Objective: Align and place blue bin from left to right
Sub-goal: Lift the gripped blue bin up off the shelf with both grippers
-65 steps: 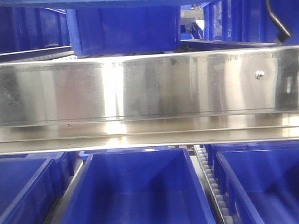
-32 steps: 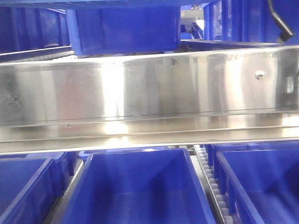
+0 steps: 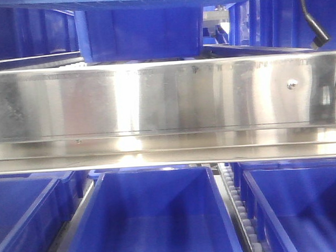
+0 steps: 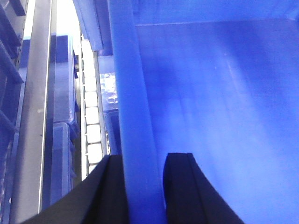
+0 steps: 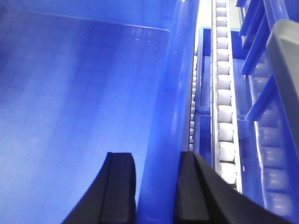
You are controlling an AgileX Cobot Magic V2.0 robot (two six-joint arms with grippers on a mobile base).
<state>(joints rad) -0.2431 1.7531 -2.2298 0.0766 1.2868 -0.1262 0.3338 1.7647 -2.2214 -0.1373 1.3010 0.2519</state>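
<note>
The large bright-blue plastic bin (image 4: 215,93) is cropped, its length running alongside the white roller track (image 5: 224,107); left gripper (image 4: 145,156) and right gripper (image 5: 154,155) each clamp a side wall

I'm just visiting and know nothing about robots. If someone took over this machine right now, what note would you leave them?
Left gripper: closed over one side wall of the blue bin, one finger inside, one outside.
Right gripper: closed the same way over the opposite wall.
Bin: held by both, with a white roller track alongside.
Done: bin gripped.
Left: line it up in the row, set it down, let go. Whether it rests on anything is not visible.
</note>
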